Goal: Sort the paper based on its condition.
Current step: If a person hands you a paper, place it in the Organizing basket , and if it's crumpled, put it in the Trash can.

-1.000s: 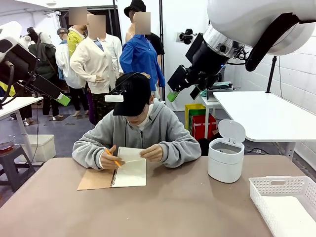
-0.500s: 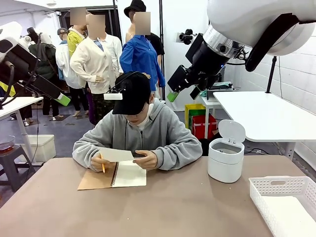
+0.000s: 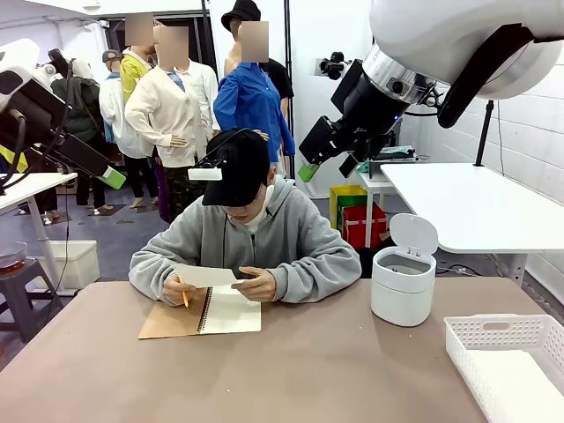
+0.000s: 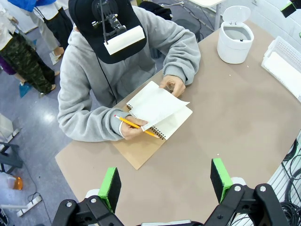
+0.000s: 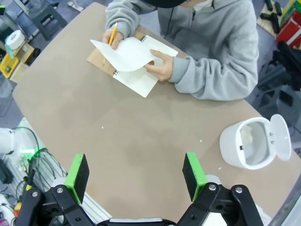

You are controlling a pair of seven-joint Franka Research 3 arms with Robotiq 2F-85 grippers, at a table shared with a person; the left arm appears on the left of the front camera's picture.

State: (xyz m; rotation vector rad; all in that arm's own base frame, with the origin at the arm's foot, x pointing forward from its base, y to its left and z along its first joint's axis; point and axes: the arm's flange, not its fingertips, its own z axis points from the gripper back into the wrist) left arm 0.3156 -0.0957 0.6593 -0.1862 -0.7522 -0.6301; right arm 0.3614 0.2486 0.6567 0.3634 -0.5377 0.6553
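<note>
While both tools hang high with jaws wide and empty, the left tool (image 4: pixel 164 184) and right tool (image 5: pixel 135 175) look down on the tabletop (image 3: pixel 335 370). The person holds a paper (image 3: pixel 208 276) lifted over the notebook (image 3: pixel 231 313) at the far edge.

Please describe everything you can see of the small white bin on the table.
The small white bin is a round container that looks like smooth plastic. It stands upright on the brown table, to the robot's right of the person and behind the white basket. Its hinged lid is raised, so the top is open. From above, the inside looks pale, and its contents cannot be told. Nothing touches it except the table.
</note>
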